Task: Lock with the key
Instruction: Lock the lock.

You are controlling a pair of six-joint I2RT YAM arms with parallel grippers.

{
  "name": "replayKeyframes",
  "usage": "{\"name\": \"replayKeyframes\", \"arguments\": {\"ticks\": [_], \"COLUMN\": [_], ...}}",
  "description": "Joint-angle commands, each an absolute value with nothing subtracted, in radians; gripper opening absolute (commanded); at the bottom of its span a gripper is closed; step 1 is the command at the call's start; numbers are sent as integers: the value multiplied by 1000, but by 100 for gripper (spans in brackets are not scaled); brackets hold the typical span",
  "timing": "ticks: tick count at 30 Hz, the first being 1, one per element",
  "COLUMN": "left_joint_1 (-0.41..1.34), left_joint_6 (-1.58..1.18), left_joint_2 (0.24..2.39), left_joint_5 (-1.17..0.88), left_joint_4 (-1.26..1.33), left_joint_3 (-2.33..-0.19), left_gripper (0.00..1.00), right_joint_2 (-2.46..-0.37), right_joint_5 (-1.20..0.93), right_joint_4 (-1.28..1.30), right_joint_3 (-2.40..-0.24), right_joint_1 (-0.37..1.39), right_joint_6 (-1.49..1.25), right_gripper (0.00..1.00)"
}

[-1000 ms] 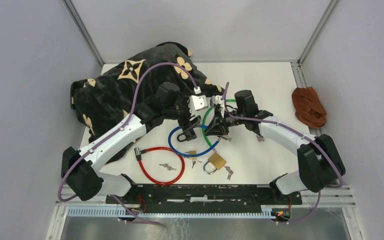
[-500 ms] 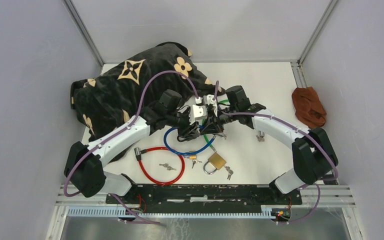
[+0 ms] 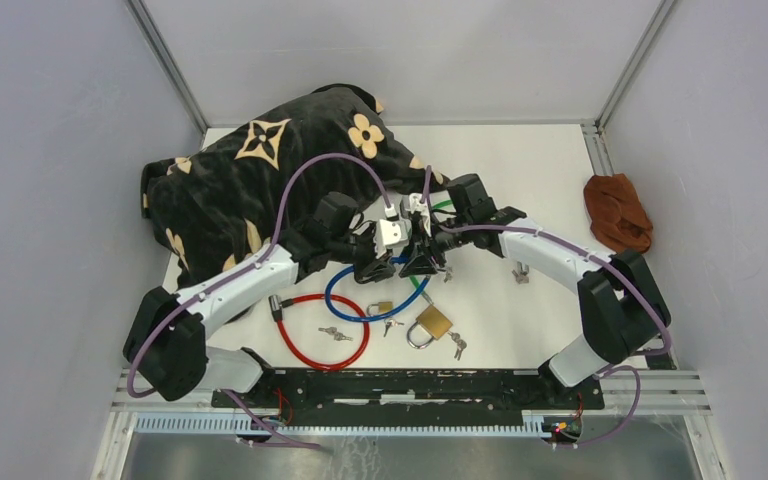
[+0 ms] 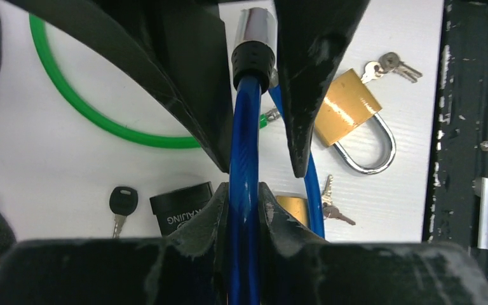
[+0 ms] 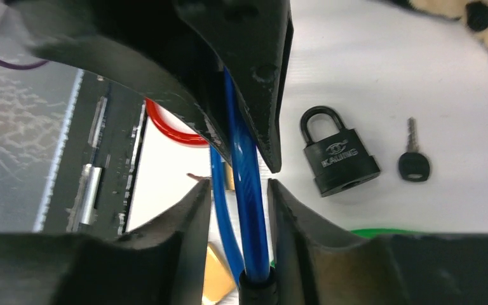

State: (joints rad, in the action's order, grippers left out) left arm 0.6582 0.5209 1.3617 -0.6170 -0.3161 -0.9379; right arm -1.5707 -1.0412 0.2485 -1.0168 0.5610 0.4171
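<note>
Blanket (image 3: 250, 170) is back-left on the table (image 3: 520, 160), rag (image 3: 617, 212) at the right edge, one cable lock (image 4: 244, 146) mid-table, and in front of it the padlock (image 3: 430, 324), key bunch (image 3: 457, 345) just to its right, another cable loop (image 3: 367, 338) off left with keys (image 3: 335, 333) inside.

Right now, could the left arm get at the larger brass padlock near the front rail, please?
Probably not yet: the left arm's fingers are shut on the blue cable and would have to let go first. The larger brass padlock lies uncovered on the table close by.
</note>
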Motion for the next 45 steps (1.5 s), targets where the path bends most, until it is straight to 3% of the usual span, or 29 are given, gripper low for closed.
{"name": "replayKeyframes", "arguments": {"ticks": [1, 4, 9, 11, 22, 26, 29, 38, 45], "left_joint_1": [647, 638, 637, 636, 600, 594, 588, 565, 557], "left_joint_6": [446, 440, 536, 556, 515, 506, 501, 453, 466], "left_joint_2": [1307, 1281, 1223, 1206, 1061, 1010, 983, 887, 849], "left_joint_5": [-531, -502, -514, -515, -486, -479, -477, -486, -476], "left_joint_4": [-158, -90, -57, -46, 72, 100, 111, 120, 115], "left_joint_3": [-855, -807, -746, -732, -552, -510, -487, -434, -418], "left_gripper": [2, 2, 2, 2, 2, 2, 2, 2, 2], "right_joint_2": [-1559, -1528, -1459, -1439, -1292, -1317, -1357, -1431, -1481], "right_joint_5": [-1013, -982, -920, -906, -817, -867, -886, -810, -742], "right_joint_4": [174, 102, 42, 49, -186, -350, -610, -994, -1102], "right_joint_3": [-1069, -1052, -1026, -1002, -675, -616, -539, -418, -375], "right_joint_1": [553, 523, 474, 454, 396, 396, 417, 494, 541], "right_joint_6": [379, 301, 255, 257, 110, 15, -169, -341, -388], "right_gripper": [48, 55, 82, 86, 92, 92, 92, 90, 83]}}
